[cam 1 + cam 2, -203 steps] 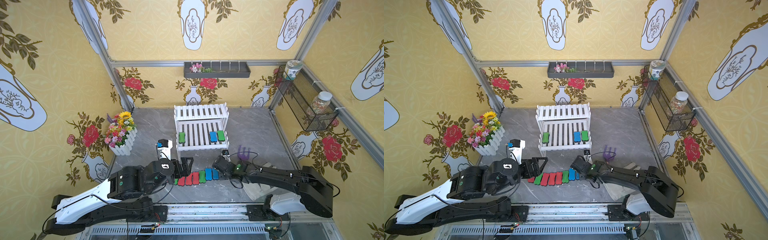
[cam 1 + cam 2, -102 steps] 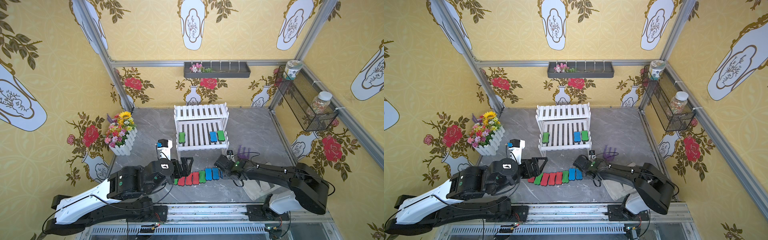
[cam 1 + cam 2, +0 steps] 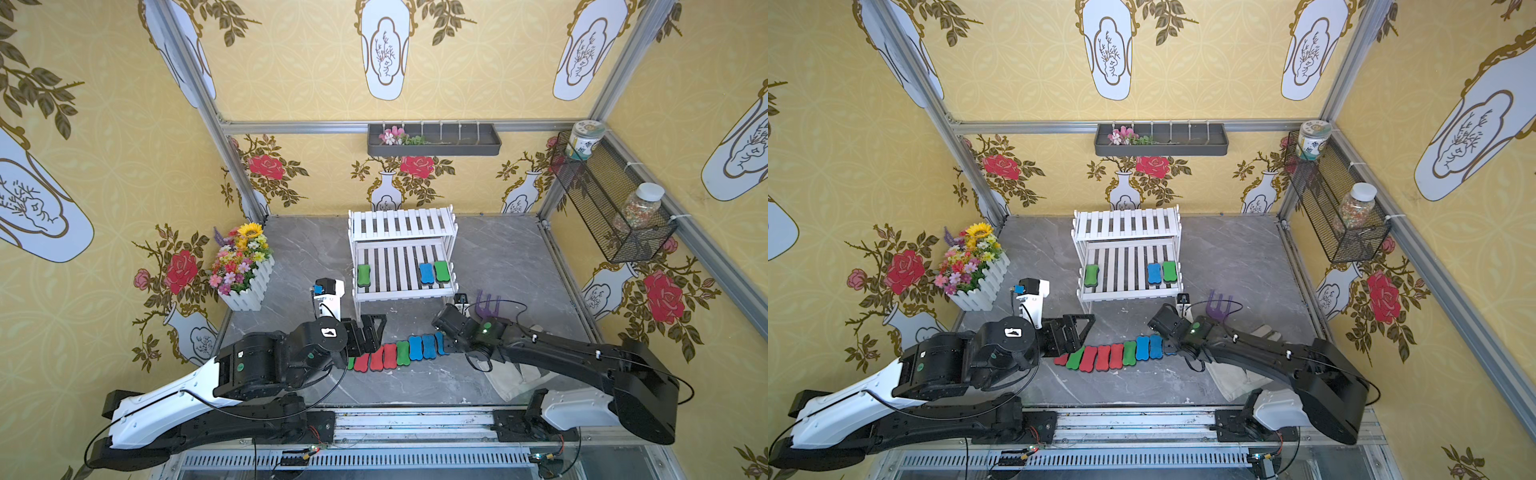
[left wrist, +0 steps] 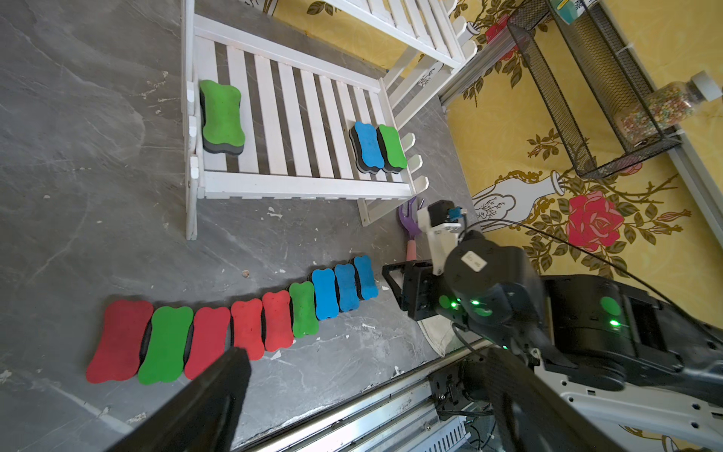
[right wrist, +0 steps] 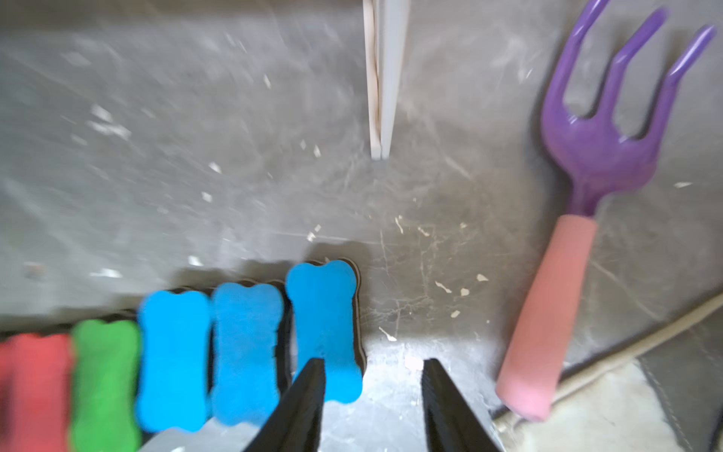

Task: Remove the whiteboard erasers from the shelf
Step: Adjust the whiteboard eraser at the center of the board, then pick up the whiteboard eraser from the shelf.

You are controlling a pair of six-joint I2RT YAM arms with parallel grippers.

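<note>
Right wrist: right fingers (image 5: 301, 407) spread, empty, beside blue eraser (image 5: 324, 321); left fingers (image 4: 203, 407) spread

Left arm (image 3: 266, 365) sits high, elbow folded back, forearm angled toward the middle. Left hand (image 3: 371, 328) has its jaws spread as wide as they go, nothing between them. Right arm (image 3: 561, 357) stretches in low from the opposite side, wrist tipped down. Right hand (image 5: 373, 385) shows both fingers (image 5: 305, 399) parted, the gap between them empty.
</note>
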